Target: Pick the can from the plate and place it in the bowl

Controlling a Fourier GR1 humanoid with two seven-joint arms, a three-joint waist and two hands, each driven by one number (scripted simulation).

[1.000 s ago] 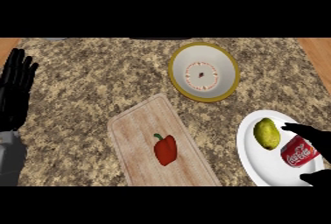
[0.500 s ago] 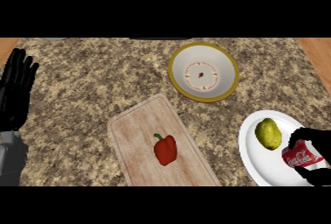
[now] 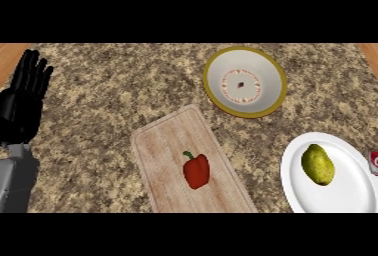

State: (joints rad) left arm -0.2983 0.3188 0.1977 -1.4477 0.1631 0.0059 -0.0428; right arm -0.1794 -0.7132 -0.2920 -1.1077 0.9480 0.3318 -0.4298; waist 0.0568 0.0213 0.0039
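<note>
Step in hand, by your reading: can (image 3: 374, 163) lifted, carry to bowl (image 3: 244, 82) pending. Can: only a red sliver at the view's right edge, just right of the plate (image 3: 332, 195).
Right hand: out of sight; you cannot tell its grasp.
Left hand (image 3: 22, 102): fingers straight, resting far left of plate.
Next: bring can up-left over bowl.
Surface: speckled stone counter (image 3: 111, 95).

Pear (image 3: 317, 164) on plate (image 3: 336, 197), bowl (image 3: 245, 82) behind.
</note>
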